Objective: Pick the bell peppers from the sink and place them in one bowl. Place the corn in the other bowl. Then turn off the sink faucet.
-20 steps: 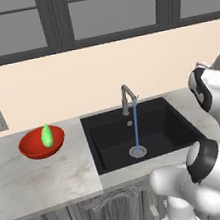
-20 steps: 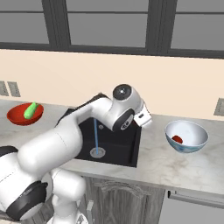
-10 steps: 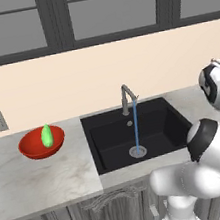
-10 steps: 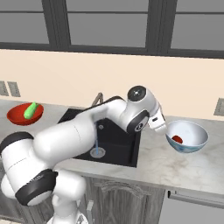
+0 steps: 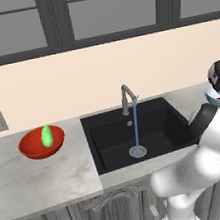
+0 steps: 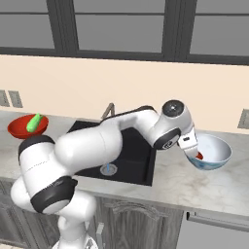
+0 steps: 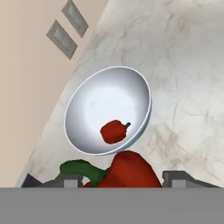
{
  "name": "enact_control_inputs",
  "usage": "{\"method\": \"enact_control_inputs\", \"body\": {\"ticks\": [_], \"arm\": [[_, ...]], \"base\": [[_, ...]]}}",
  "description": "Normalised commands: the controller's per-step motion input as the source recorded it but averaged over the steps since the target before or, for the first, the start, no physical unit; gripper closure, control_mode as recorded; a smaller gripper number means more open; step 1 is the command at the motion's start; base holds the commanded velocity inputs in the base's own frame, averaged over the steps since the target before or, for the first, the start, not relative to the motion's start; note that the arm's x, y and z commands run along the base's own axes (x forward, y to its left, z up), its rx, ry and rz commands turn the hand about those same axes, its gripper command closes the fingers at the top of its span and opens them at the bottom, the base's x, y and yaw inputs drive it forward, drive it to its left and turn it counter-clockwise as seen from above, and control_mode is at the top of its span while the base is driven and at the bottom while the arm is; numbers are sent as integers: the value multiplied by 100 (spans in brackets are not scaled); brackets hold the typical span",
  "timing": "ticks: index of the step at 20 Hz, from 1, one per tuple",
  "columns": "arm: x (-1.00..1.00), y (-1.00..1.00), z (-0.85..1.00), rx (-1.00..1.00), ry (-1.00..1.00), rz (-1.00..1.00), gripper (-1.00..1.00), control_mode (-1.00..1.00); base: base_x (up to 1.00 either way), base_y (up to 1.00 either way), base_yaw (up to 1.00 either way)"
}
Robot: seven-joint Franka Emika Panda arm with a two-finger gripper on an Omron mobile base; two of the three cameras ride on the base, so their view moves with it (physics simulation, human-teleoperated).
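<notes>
The tool [image 6: 193, 149] pinches a red bell pepper [image 7: 129, 169] by its sides, poised at the near rim of the white-and-blue bowl [image 6: 217, 151]. Ahead of the tool, a second pepper [image 7: 113, 131] lies inside that bowl, seemingly off-centre. Far behind, corn [image 5: 46, 136] rests in the red bowl [image 5: 33, 148].

Glossy bowl [image 7: 109, 109], veined marble counter [image 7: 183, 87]
</notes>
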Motion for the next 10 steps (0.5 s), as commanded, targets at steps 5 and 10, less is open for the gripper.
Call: {"method": "enact_control_inputs", "body": {"ticks": [5, 10], "arm": [[3, -18, -37, 2, 0, -3, 100, -100], [12, -15, -33, 1, 0, -4, 100, -100]], "base": [[0, 0, 0], [0, 0, 0]]}}
